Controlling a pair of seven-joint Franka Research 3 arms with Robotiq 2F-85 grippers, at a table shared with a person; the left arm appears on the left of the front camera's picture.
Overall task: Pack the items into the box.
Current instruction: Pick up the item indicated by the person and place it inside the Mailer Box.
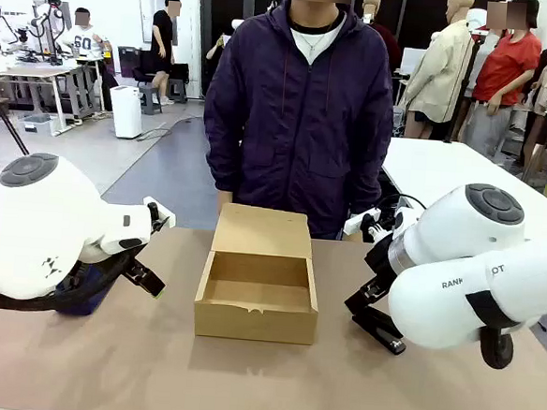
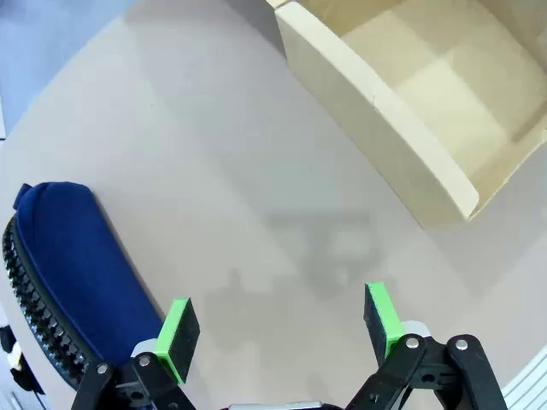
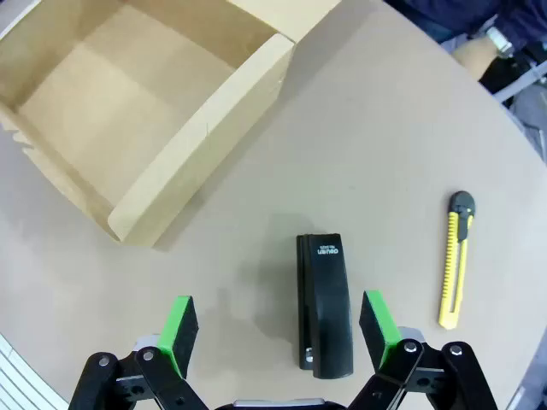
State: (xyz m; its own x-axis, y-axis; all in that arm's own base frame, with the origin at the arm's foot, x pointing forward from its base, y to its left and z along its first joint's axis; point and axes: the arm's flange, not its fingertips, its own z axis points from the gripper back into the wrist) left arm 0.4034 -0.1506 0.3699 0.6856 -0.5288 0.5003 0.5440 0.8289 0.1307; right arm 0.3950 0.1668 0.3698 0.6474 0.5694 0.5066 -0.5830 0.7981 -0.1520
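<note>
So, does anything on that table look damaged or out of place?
Hardly. The box sits open and empty, with a small ragged nick along its near wall. The stapler and utility knife lie flat, apart, on one side; the pouch lies on the other. Nothing spilled.

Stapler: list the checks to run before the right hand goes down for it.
1. The right hand is open: ok.
2. The stapler lies within its open span: ok, though off-centre.
3. The utility knife lies apart from the stapler: ok.
4. The box is open and empty: ok.
5. The left hand is open, off the box, beside the pouch: ok.
</note>
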